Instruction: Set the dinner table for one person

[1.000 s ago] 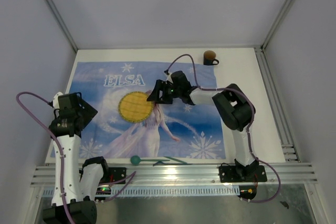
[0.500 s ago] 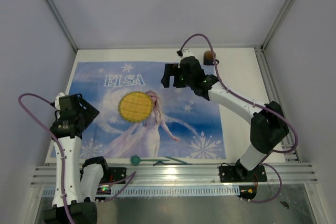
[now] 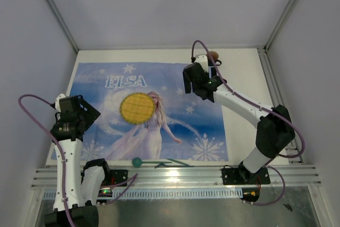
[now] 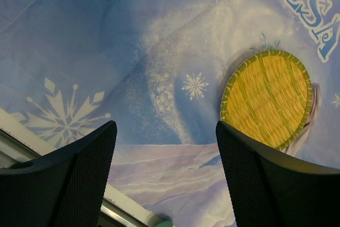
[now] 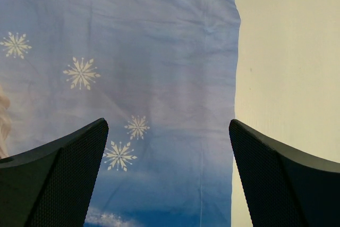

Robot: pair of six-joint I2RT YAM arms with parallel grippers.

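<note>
Fingers (image 4: 74,179) of L gripper (image 4: 166,131) parted wide, empty, hanging over left part of blue cloth (image 4: 106,35). Same on R gripper (image 5: 169,126): jaws apart w/ nothing btwn, over cloth's right edge at border w/ bare white dinner table (image 5: 287,78).

Changed in last 1 s: swing of R arm (image 3: 239,102) from over yellow woven plate (image 3: 137,108) at frame ctr toward upper right, now just short of brown mug (image 3: 213,55). L arm (image 3: 66,147) hardly shifted. Prob. meaning: plate done w/, mug next to fetch.

- Lower ctr, by rail (image 3: 175,176): teal ball-tipped item (image 3: 137,161) plus 1 thin dark piece (image 3: 172,162), type unclear, both at cloth's near edge.
- Mid frame: plate flat on cloth, apart from both grippers.
- Upper right: mug on white top beyond cloth, partly hidden by R wrist + purple cable (image 3: 197,43).

Nothing seen btwn R gripper and mug; worth watching cable near mug.
</note>
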